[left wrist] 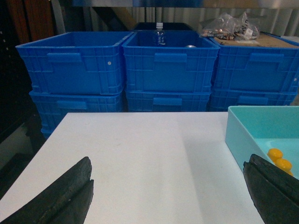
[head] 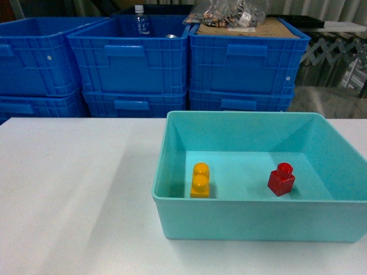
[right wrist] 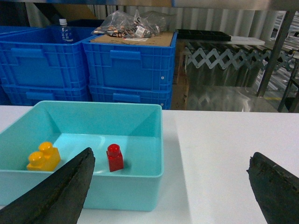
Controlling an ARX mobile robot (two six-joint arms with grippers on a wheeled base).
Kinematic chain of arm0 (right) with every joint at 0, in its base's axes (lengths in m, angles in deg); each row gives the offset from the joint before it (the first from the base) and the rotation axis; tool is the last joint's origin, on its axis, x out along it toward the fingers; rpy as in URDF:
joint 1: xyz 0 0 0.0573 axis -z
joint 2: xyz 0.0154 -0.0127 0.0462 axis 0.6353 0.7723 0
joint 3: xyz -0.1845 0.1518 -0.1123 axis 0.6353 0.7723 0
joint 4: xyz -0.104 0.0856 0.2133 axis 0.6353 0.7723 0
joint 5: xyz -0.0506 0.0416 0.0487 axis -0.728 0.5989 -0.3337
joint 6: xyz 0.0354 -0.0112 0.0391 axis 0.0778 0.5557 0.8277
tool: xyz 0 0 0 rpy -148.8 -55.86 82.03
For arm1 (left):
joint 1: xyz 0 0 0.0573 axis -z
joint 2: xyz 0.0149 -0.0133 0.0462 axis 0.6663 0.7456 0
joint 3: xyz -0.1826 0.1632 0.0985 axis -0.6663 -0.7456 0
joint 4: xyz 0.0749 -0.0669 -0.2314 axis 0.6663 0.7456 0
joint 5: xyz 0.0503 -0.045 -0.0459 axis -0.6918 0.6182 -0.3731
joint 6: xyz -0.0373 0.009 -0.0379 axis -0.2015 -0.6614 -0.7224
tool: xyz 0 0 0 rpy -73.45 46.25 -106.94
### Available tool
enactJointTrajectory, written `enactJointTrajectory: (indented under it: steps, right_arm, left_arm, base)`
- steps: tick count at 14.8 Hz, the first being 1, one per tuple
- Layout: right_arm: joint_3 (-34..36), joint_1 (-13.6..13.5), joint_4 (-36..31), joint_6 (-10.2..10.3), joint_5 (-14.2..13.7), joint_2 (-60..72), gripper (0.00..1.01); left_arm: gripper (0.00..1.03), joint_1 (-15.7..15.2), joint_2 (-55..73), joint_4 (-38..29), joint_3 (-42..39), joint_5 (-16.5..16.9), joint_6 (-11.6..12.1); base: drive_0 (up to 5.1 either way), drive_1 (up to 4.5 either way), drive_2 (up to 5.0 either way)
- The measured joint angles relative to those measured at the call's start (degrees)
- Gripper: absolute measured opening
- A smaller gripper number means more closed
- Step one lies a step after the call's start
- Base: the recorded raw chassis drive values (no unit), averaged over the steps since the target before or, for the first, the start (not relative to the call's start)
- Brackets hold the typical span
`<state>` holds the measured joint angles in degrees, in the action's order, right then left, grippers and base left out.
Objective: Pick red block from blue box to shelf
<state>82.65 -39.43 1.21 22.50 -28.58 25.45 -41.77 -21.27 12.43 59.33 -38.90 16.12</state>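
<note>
The head view shows neither arm; only the wrist views show the grippers. The left gripper (left wrist: 168,196) has its dark fingers (left wrist: 60,196) spread wide over bare white table (head: 69,189), holding nothing. The right gripper (right wrist: 173,191) is likewise spread wide and empty, its left finger in front of the blue box (head: 172,223).

The red block (head: 281,179) stands upright on the floor of the blue box, right of centre in the head view, apart from the walls. A yellow-orange two-stud brick (head: 200,180) lies well to its left, close to the near wall.

The right wrist view shows a silver shelf post (right wrist: 273,51) slanting at the far right, with an accordion-style metal rack (right wrist: 219,58) behind the table. Stacked dark blue crates (head: 132,63) line the table's far edge; one holds a water bottle (head: 140,22), another carries bagged items (head: 229,14) on cardboard. Open tabletop lies left of the box, and the right wrist view shows more on its right.
</note>
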Motion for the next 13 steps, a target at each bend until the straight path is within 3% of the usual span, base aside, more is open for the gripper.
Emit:
enactJointTrajectory:
  steps: [13]
  right_arm:
    - [0.0,0.0,0.0,0.0,0.0,0.0,0.98]
  left_arm:
    - [0.98,0.0,0.0,0.0,0.0,0.0,0.0]
  base:
    - [0.0,0.00,0.0]
